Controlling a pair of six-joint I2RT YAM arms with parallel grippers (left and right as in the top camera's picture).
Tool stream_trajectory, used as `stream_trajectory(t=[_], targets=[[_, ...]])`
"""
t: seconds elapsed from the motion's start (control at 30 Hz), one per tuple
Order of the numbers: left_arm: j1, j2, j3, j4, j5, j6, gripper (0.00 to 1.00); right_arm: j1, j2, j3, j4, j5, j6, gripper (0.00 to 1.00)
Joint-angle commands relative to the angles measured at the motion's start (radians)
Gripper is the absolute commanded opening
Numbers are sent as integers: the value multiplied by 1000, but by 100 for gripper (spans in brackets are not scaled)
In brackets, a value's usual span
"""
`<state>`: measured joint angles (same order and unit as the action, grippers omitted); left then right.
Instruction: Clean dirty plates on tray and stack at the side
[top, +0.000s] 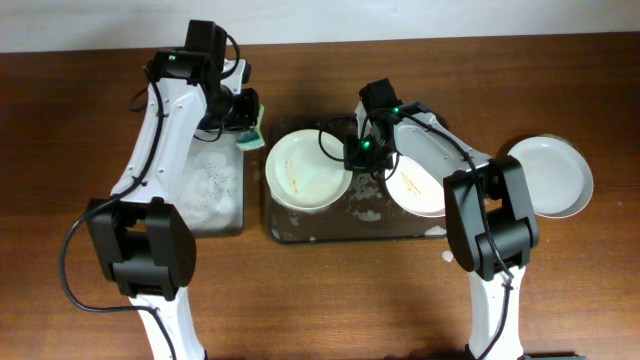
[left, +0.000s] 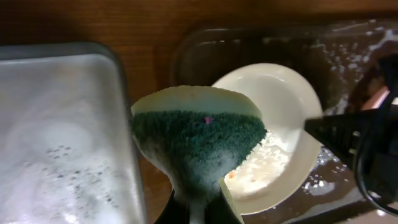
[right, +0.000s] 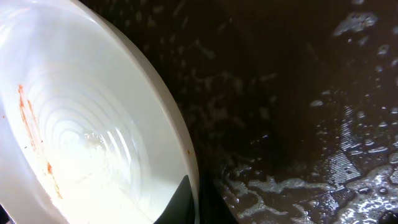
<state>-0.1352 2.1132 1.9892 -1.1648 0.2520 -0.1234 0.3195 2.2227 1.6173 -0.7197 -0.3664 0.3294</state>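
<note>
Steadying one dirty plate (top: 305, 172) for scrubbing | plate lies at the left of tray (top: 300, 228), rim is pinched by right claw (top: 352, 158) | sponge (left: 199, 140) is grasped by left claw (left: 194, 213), near the plate | next: sponge is probably to be pressed onto orange streaks (right: 25, 118).
</note>
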Motion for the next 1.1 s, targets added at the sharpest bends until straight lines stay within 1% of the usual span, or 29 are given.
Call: stream_trajectory(t=[0.0,0.1,0.27,0.47,0.67,0.73,0.83,0.93,1.07], targets=[[-11,14,-28,18,107,6,1,8,11,-43,7,-27,1,4],[-23,49,-29,24,134,6,1,8,11,-68,47,-29,3,4],[-72,121,-44,47,124,6,1,8,11,-91,115,-31,21,4],[-153,206,-57,92,-64,-5,1,8,11,-101,137,-30,20,4],[-195,228,-59,91,-270,-125,1,2,11,-101,138,-29,24,4],[-222,229,-64,89,-362,-190,1,-10,11,-101,141,-21,45,4],[-244,229,-66,89,-410,-249,1,-31,11,-101,145,-19,62,4],[-272,229,-74,98,-419,-296,1,-46,11,-101,148,-19,73,4],[-311,240,-113,103,-456,-425,1,-45,11,-101,149,-19,72,4]])
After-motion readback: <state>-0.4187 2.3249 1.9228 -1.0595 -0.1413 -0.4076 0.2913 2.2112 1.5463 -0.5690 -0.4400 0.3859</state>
